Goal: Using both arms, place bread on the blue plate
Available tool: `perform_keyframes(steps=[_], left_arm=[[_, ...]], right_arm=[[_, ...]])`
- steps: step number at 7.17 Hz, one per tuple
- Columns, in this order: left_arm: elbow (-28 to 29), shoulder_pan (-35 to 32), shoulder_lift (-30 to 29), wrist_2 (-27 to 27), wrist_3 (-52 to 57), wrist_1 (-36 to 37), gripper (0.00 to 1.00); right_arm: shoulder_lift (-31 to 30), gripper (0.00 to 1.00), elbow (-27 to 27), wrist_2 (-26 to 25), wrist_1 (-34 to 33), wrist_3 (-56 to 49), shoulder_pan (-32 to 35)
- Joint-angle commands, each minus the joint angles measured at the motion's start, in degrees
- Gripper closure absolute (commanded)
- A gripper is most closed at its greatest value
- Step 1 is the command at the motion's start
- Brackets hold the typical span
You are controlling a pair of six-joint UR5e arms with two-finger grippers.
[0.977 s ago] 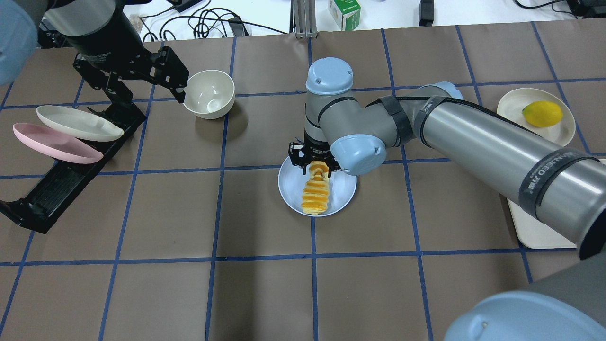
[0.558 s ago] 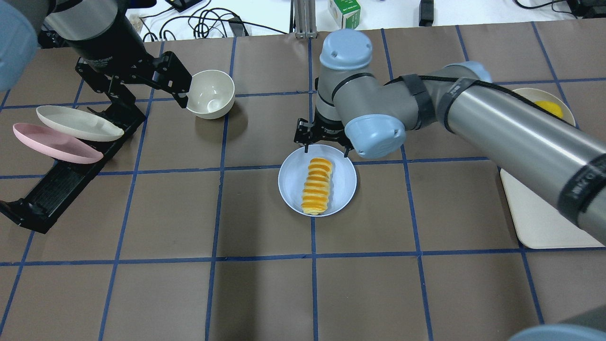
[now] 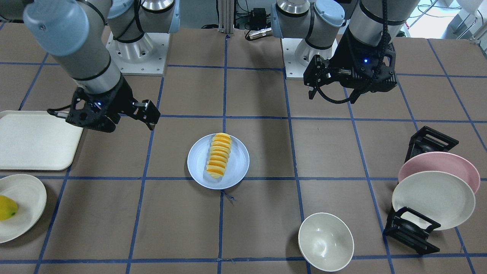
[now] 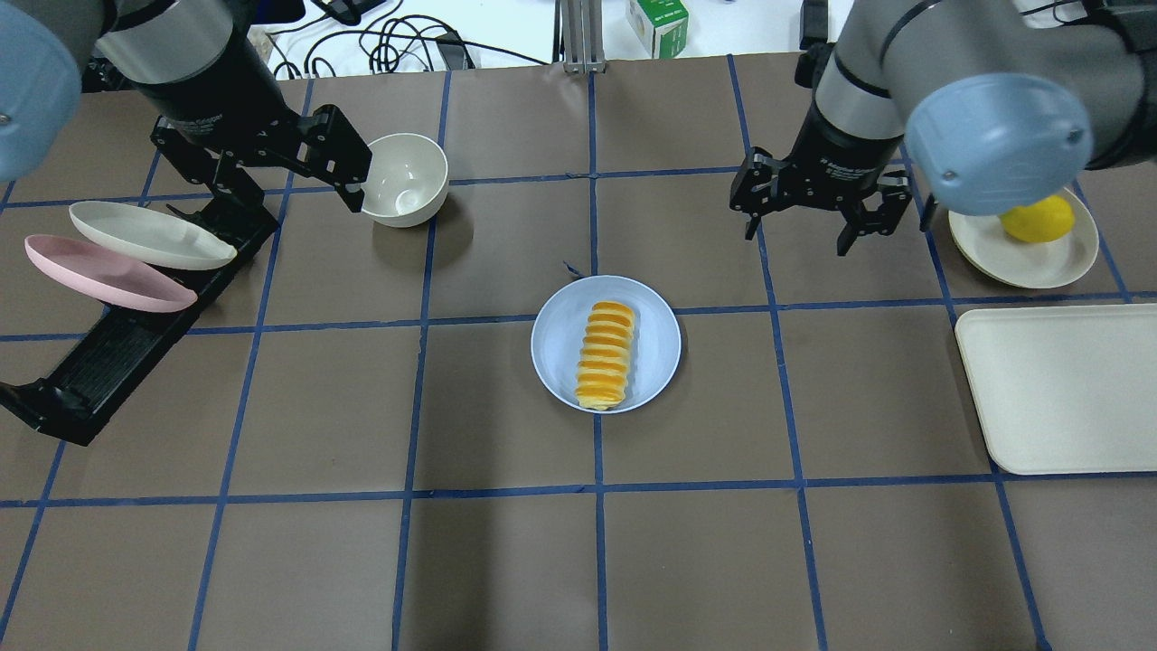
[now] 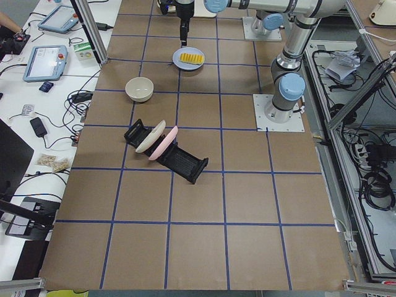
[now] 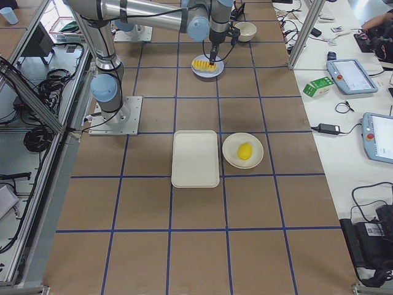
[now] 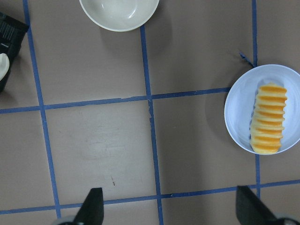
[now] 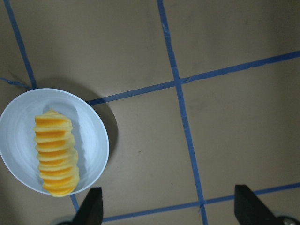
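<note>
surface — brown-covered table [image 4: 316,407], gridded with blue tape | room — white bench [image 4: 506,27] strewn with cables beyond far edge | bread [image 4: 605,354] lying on blue plate [image 4: 553,348], mid-table | left gripper [image 3: 331,96], right gripper [image 4: 800,237]: jaws spread, both well apart from plate

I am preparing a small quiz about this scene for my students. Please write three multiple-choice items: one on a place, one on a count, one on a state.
1. Where does the bread lie?
A. on the tray
B. on the blue plate
C. in the bowl

2. How many plates stand in the black rack?
A. one
B. two
C. four

3. How is the right gripper?
A. shut on the bread
B. shut on the lemon
C. fingers open, holding nothing

Answers: 1 B, the loaf rests on that plate; 2 B, a pink plate and a cream-white plate lean there; 3 C, both fingers stand apart, away from the bread.
</note>
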Motion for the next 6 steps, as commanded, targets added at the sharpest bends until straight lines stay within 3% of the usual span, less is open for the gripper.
perform_keyframes(steps=[1, 2, 6], left_arm=[[0.0, -0.1, 0.1, 0.3, 0.0, 0.1, 0.00], [0.2, -0.1, -0.1, 0.3, 0.0, 0.5, 0.00], [1.0, 0.0, -0.8, 2.1, -0.5, 0.7, 0.00]], right_arm=[[-5.4, 0.00, -0.3, -3.0, 5.6, -1.2, -1.4], [-5.7, 0.00, -0.2, -4.8, 6.4, -2.7, -1.4], [-8.2, 0.00, -1.4, -3.1, 9.2, -7.8, -1.4]])
